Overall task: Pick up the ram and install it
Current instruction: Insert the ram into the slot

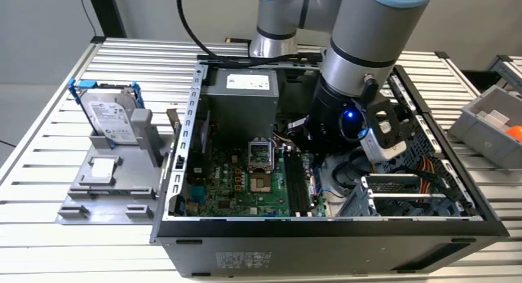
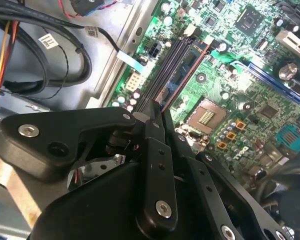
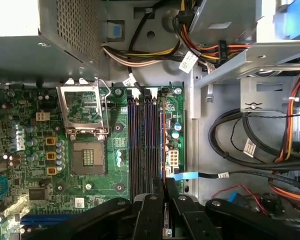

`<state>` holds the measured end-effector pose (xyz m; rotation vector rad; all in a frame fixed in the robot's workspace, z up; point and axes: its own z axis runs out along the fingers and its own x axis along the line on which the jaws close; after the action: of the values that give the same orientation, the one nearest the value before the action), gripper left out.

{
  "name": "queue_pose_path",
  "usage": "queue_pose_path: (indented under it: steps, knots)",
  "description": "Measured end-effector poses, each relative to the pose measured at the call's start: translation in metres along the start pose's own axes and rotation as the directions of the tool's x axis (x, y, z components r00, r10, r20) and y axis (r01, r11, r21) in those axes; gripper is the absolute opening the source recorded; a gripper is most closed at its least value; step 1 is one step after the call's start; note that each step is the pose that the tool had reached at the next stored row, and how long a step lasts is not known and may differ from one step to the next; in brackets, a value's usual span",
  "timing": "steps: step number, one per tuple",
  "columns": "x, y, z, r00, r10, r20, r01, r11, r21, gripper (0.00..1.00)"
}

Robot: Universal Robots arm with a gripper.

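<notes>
Blue and thin, the ram stands on edge over the motherboard inside the open case. In the second wrist view it runs away from the black fingers along the slots, on the side of them nearest the CPU socket. The fingers are drawn close together on the stick's near end, so we judge them to be gripping it. We cannot tell whether its lower edge has entered a slot or merely hovers above one. In the first wrist view the stick shows as a narrow reddish line beside the dark slots, parallel to them, with the CPU socket on their far side and loose cables beyond the board's edge. The step in hand looks like seating. To do it well, we think the stick must stay parallel with its slot along the whole length and upright, not leaning towards the neighbouring slot. Pressure should go straight down and evenly, since a tilted push could jam one end. In the exterior view the arm reaches down into the case, well apart from the hard drive on the counter.
</notes>
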<state>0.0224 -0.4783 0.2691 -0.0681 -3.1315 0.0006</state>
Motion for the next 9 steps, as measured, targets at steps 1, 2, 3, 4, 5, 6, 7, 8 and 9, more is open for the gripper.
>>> queue_pose_path:
  steps: [1,2,3,4,5,6,7,8,9]
  knots:
    - [0.0001,0.0000,0.0018,1.0000,0.000,0.0000,0.000,1.0000,0.0003,0.00]
    - [0.0002,0.0000,0.0036,1.0000,0.000,0.0000,0.000,1.0000,0.0008,0.00]
    - [0.0002,0.0000,0.0054,1.0000,0.000,0.0000,0.000,1.0000,0.0009,0.00]
    - [0.0003,0.0000,0.0072,1.0000,0.000,0.0000,0.000,1.0000,0.0012,0.00]
    - [0.0005,0.0000,0.0091,1.0000,0.000,0.0001,0.000,1.0000,0.0015,0.00]
    - [0.0006,0.0000,0.0109,1.0000,0.000,0.0001,0.000,1.0000,0.0019,0.00]
    - [0.0006,0.0000,0.0128,1.0000,0.000,0.0001,0.000,1.0000,0.0021,0.00]
    - [0.0007,0.0000,0.0145,1.0000,0.000,0.0001,0.000,1.0000,0.0022,0.00]
    - [0.0007,0.0000,0.0163,1.0000,0.000,0.0001,0.000,1.0000,0.0022,0.00]
